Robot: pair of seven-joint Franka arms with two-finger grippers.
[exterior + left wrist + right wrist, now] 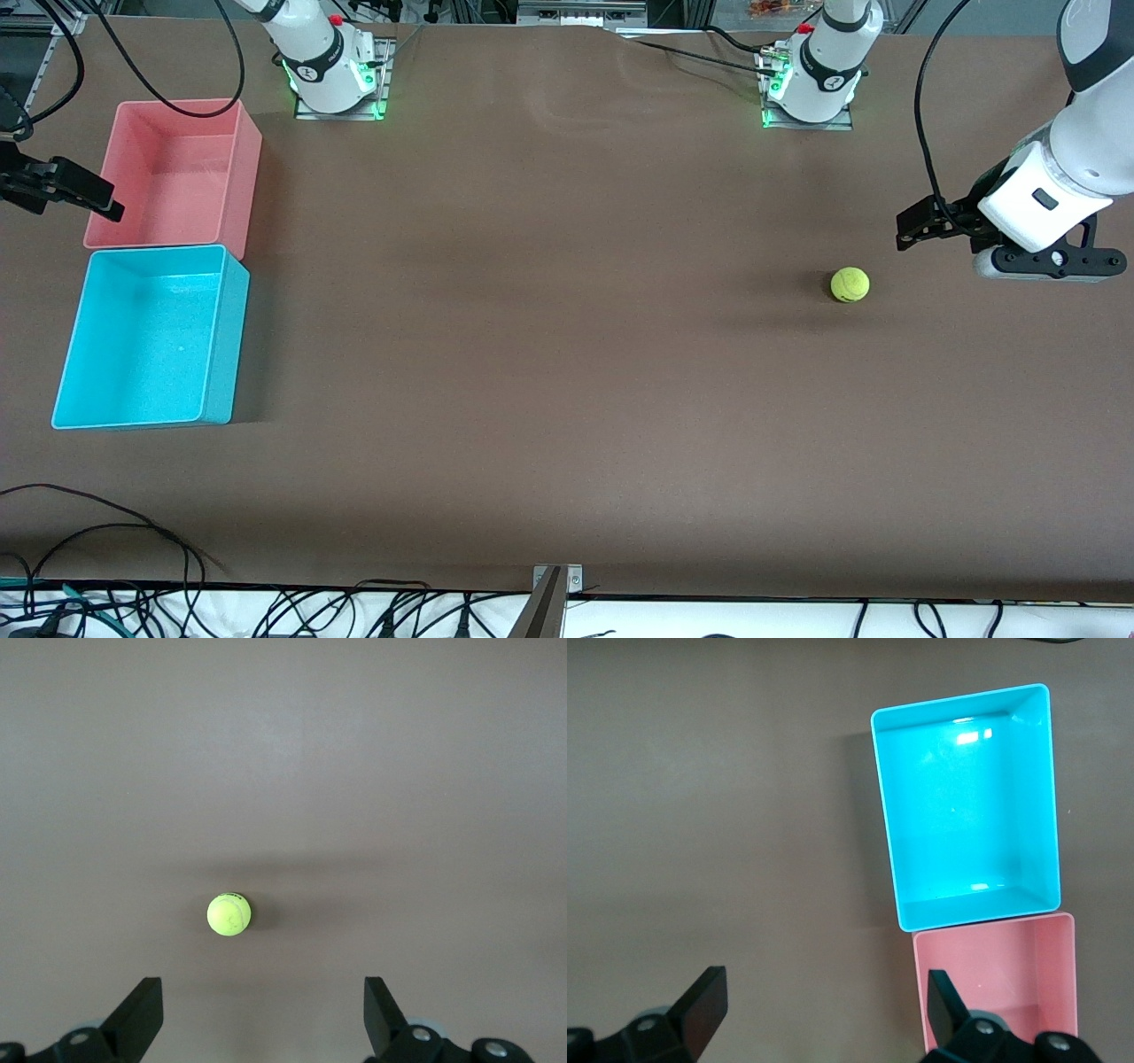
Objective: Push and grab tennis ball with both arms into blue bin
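Even, fairly bright light from overhead falls on the matte brown cloth-covered desk (549,354), which shows no glare. The small fuzzy yellow-green tennis ball (850,284) casts a soft, wide shadow on the desk toward the right arm's end, seen also in the left wrist view (229,914). White highlights gleam on the glossy floor of the rectangular light cyan-blue plastic bin (966,806), beside which lies a soft shadow. Green lamps glow at both arm bases. All views look sharp.

Your left claw (905,229) stands wide over bare table (549,354); only the tennis ball (850,284) lies ahead. Well below your right claw (106,206) lies the pink bin (252,168).
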